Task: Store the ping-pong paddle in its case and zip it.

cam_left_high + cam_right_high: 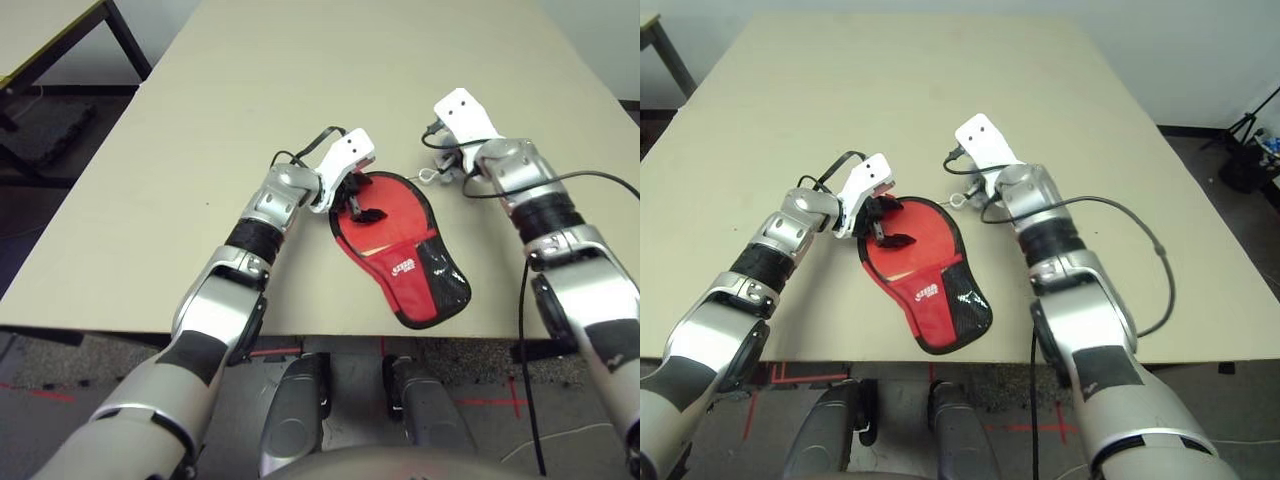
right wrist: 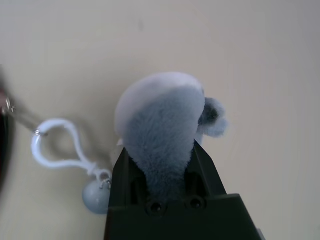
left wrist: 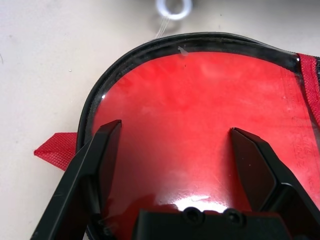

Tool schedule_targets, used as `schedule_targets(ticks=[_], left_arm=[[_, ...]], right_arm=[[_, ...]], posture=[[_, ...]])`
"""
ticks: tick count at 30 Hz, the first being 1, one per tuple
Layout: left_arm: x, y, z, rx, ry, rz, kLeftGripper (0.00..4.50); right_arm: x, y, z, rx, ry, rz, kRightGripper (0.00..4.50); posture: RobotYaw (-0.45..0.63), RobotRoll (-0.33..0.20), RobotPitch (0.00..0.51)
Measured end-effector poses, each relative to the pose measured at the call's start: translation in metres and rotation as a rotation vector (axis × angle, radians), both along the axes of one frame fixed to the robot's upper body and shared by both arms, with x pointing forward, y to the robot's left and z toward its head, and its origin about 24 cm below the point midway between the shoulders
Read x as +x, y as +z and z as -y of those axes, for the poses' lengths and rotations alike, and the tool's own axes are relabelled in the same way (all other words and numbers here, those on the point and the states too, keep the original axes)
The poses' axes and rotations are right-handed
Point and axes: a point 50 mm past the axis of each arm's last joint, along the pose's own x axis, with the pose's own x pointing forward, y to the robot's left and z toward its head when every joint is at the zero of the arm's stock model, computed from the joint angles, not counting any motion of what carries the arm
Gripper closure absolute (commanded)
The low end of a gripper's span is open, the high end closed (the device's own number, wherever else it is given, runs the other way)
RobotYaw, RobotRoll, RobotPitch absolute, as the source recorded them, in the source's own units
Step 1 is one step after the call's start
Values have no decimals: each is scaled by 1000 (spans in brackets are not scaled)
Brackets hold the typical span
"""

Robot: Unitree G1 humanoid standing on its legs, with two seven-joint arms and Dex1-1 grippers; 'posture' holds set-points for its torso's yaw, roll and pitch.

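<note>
Paddle stowed, zip pending. Head views: round red-faced ping-pong paddle (image 1: 395,200) lies inside the soft red fabric case with black piping (image 1: 418,277) near the beige table's (image 1: 250,90) front edge; its wood handle shows under the flap, and the round end looks unzipped, so closing remains. Left gripper (image 1: 362,203) hangs over the round end, fingers spread.

Left wrist view: black fingers (image 3: 102,150) stand wide apart just above the glossy red face, piping curving beyond them; contact unclear.

Right wrist view: right gripper (image 2: 162,167) pinches a small fluffy grey-white plush toy, its white cord loop (image 2: 52,142) trailing toward the case; probably the zip pull.
</note>
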Motion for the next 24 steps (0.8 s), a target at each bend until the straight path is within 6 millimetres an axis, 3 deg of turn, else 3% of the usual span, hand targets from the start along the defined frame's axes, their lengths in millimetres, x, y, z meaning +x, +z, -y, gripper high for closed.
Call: schedule_targets(ticks=[12, 24], left_arm=[[1, -2, 4, 3, -5, 0, 0], [0, -2, 12, -5, -51, -5, 0]], right_arm=[[-67, -6, 22, -95, 43, -129, 3891], [-159, -9, 34, -116, 72, -367, 3895]], posture=[[-91, 0, 203], [-140, 0, 215]])
